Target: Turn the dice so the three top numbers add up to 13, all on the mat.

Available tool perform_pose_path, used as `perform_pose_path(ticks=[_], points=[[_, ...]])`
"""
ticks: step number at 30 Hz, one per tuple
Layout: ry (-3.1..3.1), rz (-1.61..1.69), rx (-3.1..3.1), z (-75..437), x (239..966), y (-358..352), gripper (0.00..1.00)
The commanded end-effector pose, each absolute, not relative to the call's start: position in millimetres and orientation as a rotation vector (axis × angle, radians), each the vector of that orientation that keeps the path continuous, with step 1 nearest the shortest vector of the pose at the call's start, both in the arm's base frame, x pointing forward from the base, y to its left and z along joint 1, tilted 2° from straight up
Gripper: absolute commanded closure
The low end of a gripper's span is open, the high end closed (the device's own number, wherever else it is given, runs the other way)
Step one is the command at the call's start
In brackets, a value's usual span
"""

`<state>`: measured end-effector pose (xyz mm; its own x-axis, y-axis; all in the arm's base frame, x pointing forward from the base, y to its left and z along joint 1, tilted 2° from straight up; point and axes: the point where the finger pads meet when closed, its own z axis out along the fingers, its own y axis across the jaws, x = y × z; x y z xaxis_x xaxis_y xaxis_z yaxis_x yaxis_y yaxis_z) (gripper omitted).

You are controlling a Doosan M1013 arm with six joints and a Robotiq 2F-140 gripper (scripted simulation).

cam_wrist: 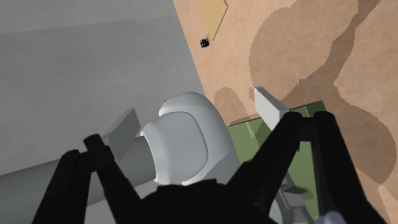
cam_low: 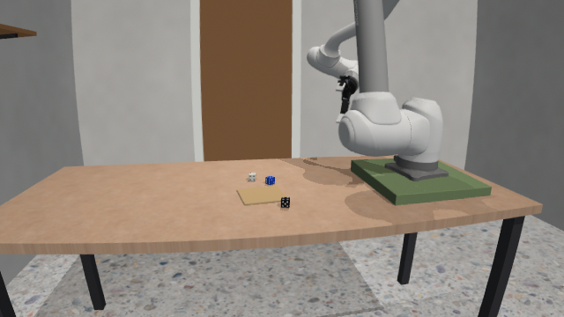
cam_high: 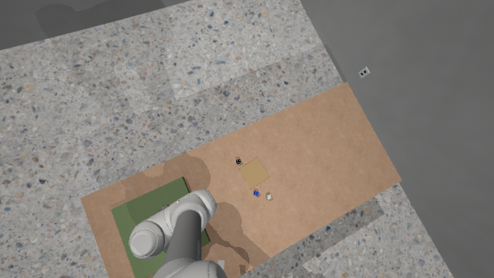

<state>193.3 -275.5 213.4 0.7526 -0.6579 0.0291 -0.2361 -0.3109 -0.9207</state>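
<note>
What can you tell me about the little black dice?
The black die is a small cube with white dots, looking hard and shiny. It lies flat on the wooden table, right by a corner of the tan mat, not on it. The dots are too small to count. Nothing holds it; the tool hangs open, far away near the robot's base.

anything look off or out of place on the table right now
All three dice sit off the mat, on the bare table: the black die at one corner, the blue die and white die beyond the far edge. The claw hangs open near the robot's base.
</note>
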Motion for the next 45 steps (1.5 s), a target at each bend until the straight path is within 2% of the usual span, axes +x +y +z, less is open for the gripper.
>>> perform_pose_path(ticks=[1, 22, 34, 45], points=[[0.686, -0.495, -1.883, 213.5, 193.3, -275.5, 0.00], [0.685, -0.466, -1.900, 209.5, 196.3, -275.6, 0.00], [0.662, -0.177, -2.100, 167.6, 234.0, -280.5, 0.00], [0.600, 0.104, -2.419, 123.8, 307.9, -294.7, 0.00]])
